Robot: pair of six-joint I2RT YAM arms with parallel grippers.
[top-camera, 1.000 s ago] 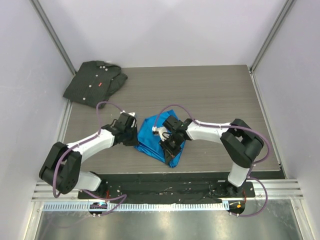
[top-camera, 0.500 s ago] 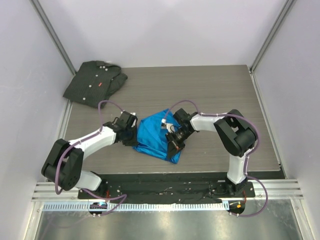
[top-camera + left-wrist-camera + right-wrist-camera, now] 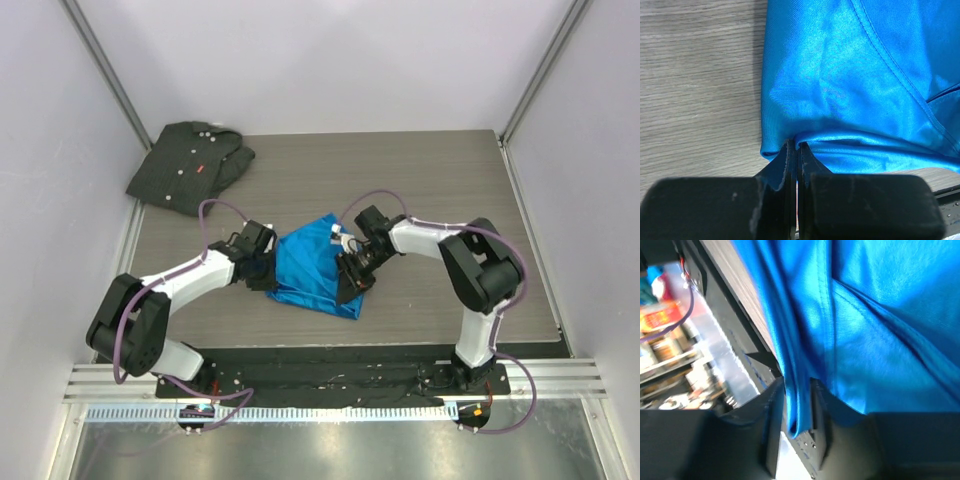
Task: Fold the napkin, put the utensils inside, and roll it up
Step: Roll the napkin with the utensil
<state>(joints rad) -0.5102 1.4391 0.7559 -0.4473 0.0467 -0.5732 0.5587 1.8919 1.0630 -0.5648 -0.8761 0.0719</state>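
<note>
My left claw (image 3: 796, 148) was pinched shut and my right claw (image 3: 798, 395) was opening on the napkin (image 3: 308, 265), bunched mid-bench (image 3: 430, 180). Folding looked unfinished; I saw no utensils, and rolling remained.

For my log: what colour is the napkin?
The napkin is bright, shiny blue, clearest in the left wrist view.

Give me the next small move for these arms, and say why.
Probably close the right gripper on the cloth, then draw both grippers gently apart to pull the napkin flat. The left gripper is shut on its edge, the right gripper is opening at a bunched fold, and the cloth between them lies creased. A flat cloth seems needed before folding goes on.
</note>
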